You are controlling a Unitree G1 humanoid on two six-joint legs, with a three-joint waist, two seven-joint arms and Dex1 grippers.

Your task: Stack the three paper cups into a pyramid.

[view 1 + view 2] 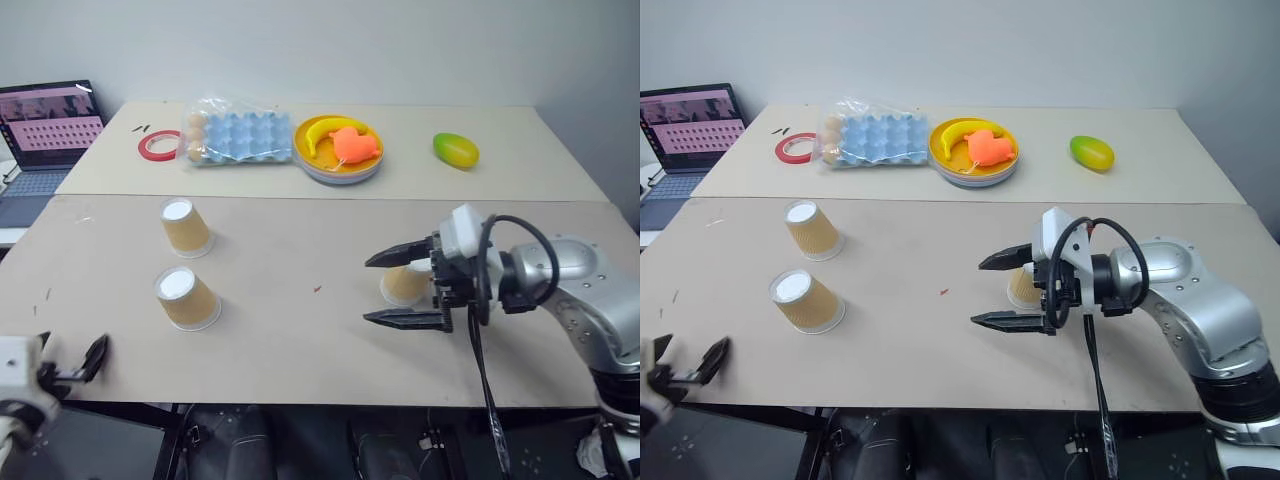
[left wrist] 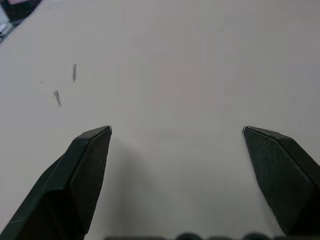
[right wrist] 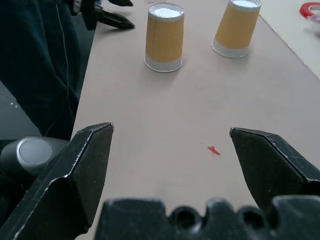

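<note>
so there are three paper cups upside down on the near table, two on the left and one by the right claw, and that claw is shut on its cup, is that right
Not quite. The right claw is open and holds nothing; the third cup stands behind its spread fingers, as the left eye view shows. The rest holds: two upside-down cups stand on the left of the near table.

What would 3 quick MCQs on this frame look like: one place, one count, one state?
1. Where is the third paper cup?
A. Behind the right gripper
B. On the plate
C. By the laptop

2. How many cups are stacked?
A. Two
B. None
C. Three

3. State of both grippers' jaws?
A. Shut on cups
B. Open, holding nothing
C. One shut

Key: A, it shows partly behind that gripper; B, the other two cups stand apart, upside down, on the table; B, the left gripper is open too.
</note>
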